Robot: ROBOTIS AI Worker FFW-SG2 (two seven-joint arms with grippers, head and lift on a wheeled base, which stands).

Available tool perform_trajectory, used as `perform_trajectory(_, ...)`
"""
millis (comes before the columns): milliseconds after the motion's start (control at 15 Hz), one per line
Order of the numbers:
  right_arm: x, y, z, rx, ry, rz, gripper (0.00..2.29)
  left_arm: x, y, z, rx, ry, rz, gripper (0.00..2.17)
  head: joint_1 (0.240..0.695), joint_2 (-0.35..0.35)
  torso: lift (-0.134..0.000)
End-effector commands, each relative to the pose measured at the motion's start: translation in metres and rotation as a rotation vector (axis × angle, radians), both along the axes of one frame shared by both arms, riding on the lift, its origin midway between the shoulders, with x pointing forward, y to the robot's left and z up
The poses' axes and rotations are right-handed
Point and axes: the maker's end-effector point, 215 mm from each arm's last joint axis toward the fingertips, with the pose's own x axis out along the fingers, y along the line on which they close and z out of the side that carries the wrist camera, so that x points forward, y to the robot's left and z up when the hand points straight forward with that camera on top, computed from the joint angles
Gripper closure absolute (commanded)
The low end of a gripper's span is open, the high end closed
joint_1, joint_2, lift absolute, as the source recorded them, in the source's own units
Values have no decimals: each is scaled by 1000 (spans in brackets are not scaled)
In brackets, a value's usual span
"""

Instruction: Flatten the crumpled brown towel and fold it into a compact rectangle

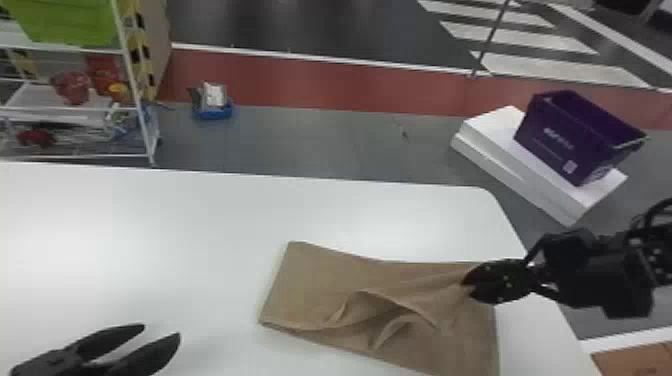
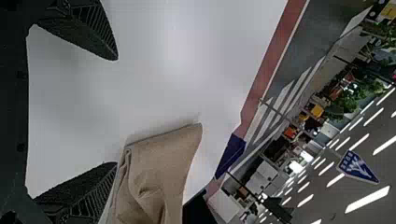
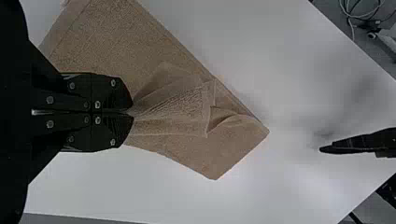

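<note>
The brown towel (image 1: 325, 285) lies on the white table (image 1: 150, 225), spread into a rough rectangle with raised folds and a loose flap in its middle. At its right side, my right gripper (image 1: 467, 290) is shut on a pinch of the cloth. In the right wrist view, creases fan out from the right gripper (image 3: 131, 112) across the towel (image 3: 121, 42). My left gripper (image 1: 162, 334) stands open to the left of the towel, apart from it. From the left wrist, the left gripper (image 2: 116, 112) has bare table between its fingers, with the towel (image 2: 163, 158) beyond one finger.
Past the table's far right corner, a purple bin (image 1: 565, 140) stands on white boxes (image 1: 525, 175) on the floor. A wire shelf (image 1: 135, 100) with a green crate (image 1: 65, 22) is beyond the far left edge. A small blue container (image 1: 215, 110) sits on the floor.
</note>
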Motion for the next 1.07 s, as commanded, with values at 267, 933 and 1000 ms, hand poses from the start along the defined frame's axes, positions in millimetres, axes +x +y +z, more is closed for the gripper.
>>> perform_trajectory(267, 12, -4, 38, 64, -78, -14, 1291, 1, -1, -1, 0, 4, 0, 80, 695, -255, -124)
perform_trajectory(933, -26, -61, -51, -88, 67, -28, 1288, 2, -9, -9, -6, 17, -12, 80, 695, -334, -124)
perform_trajectory(1000, -30, -68, -62, -109, 91, -31, 1285, 2, -11, -8, -7, 15, -16, 80, 695, -342, -124)
